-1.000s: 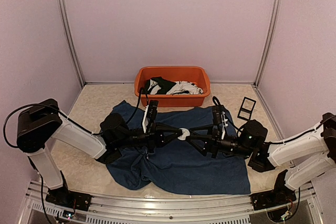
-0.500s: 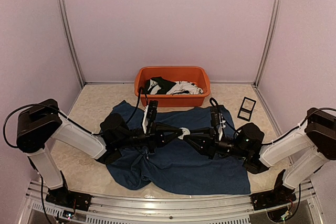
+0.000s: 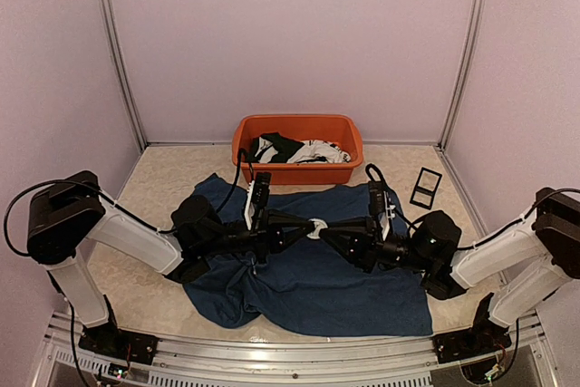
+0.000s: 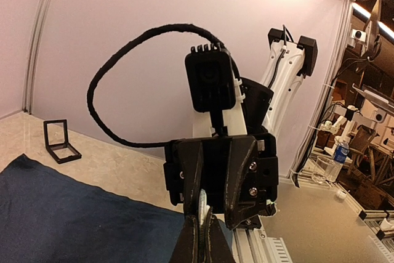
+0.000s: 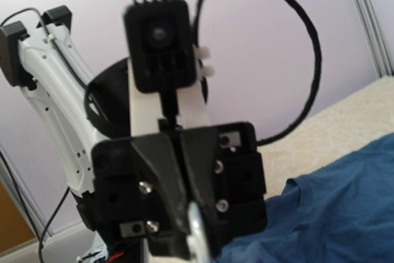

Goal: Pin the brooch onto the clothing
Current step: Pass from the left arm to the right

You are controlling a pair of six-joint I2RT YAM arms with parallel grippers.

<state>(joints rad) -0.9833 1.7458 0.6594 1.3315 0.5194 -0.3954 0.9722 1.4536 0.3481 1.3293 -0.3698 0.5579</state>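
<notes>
Centrally, above the shirt point(image 3: 308, 287) spread over the lower middle, the left gripper point(image 3: 304, 230) was clamped on the white brooch point(image 3: 314, 227). The right gripper point(image 3: 325, 231) pressed narrowly against it; I couldn't tell whether it gripped.

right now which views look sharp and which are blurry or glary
Top external: evenly lit, sharp, the navy T-shirt clear. Left wrist: crisp, with light glare at the upper right. Right wrist: soft blur throughout, the left arm's camera smeared.
</notes>
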